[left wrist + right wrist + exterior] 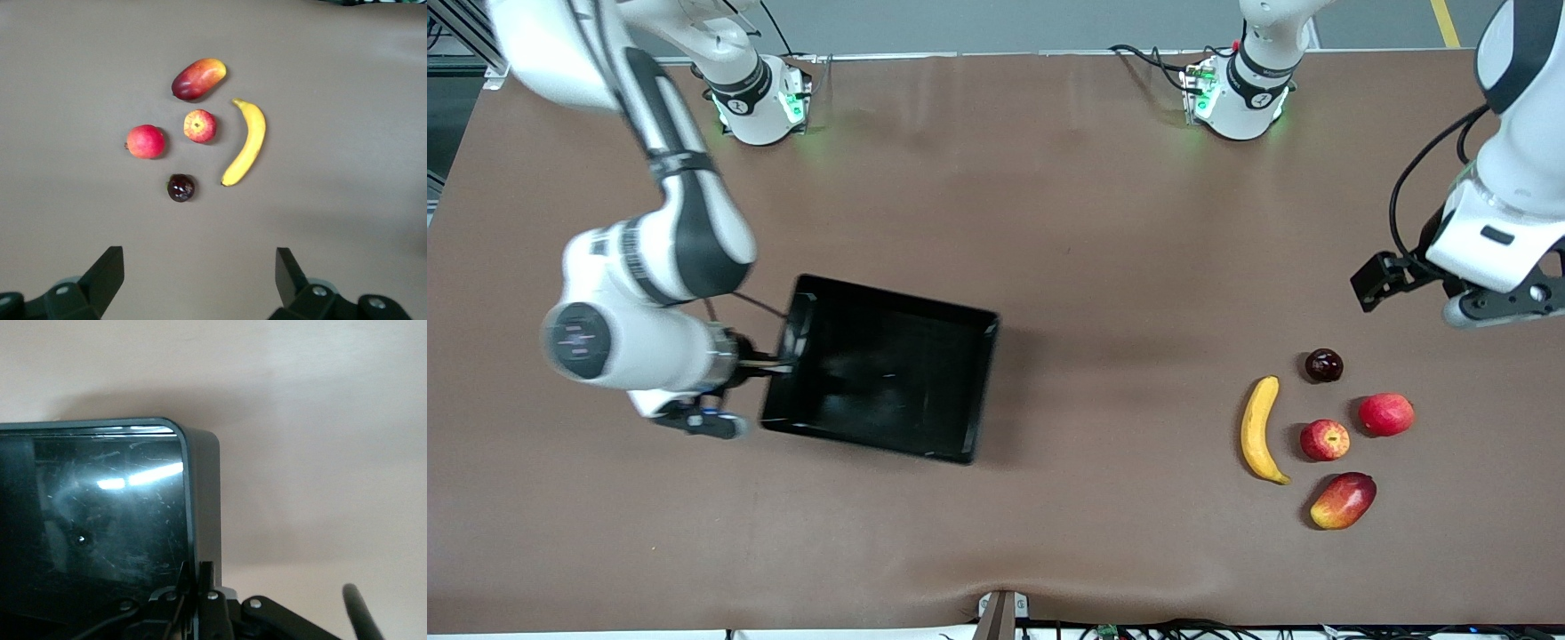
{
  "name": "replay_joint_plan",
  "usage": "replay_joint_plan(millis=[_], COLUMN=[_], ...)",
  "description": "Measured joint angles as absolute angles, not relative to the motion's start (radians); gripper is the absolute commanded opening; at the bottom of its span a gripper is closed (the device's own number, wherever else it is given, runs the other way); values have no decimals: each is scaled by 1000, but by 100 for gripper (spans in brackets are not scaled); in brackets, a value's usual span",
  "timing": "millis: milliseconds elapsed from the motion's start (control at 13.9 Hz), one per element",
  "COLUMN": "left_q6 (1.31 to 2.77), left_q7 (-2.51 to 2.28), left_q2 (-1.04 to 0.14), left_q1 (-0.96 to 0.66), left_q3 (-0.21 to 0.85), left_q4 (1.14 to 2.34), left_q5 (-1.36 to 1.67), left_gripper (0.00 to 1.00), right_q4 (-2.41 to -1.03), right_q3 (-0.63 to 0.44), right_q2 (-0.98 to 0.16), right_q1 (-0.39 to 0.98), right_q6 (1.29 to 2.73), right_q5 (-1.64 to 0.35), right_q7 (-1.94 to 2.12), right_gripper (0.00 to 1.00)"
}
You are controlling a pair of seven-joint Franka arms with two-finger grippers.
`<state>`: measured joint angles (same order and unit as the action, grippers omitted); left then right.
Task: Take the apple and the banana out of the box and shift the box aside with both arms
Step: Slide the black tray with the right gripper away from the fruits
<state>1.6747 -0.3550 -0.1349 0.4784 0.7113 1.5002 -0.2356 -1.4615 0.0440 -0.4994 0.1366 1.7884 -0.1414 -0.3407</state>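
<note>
The right gripper [775, 363] is pinched on the wall of the black tray [889, 436] at the tray's edge toward the right arm's end of the table; the left gripper [199, 283] hangs with fingers spread wide over bare table near the fruit. The banana [1258, 430] lies just beside the apple [1325, 440]; a plum [1323, 365], a mango [1344, 500] and another red fruit [1386, 414] ring the apple
</note>
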Motion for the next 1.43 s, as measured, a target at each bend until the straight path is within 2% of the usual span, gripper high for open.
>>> replay_joint_plan(millis=[143,430,574,717,1148,1220,1291,1435], left_q6=[1669,1637,1622,1620,1611,1610,1609,1609], left_q7=[-355,-291,-255,-251,-251,-250,-249,-237], left_q2=[-104,-30,-6,8,13,13,13,13], left_q1=[446,168,67,22,15,15,14,13], left_q3=[666,320,197,149,149,149,149,149], left_q4=[1503,1537,1552,1564,1582,1582,1583,1587], left_q5=[-176,-109,-91,-82,-81,-81,-81,-81], left_gripper=[100,100,100,100,100,100,100,100], right_q4=[-1517,-1612,-1658,-1714,-1887,-1898,-1901,-1898], right_q3=[41,37,36,35,37,37,38,43], right_q2=[-465,-428,-427,-427,-435,-443,-448,-448], right_q1=[49,-159,-249,-309,-398,-413,-423,-426], right_q6=[1788,1791,1805,1862,2109,2123,2124,2123], right_q5=[-141,-140,-140,-129,-116,-116,-117,-117], right_q7=[-211,66,161,201,345,367,380,383], right_gripper=[0,0,0,0,0,36,99,100])
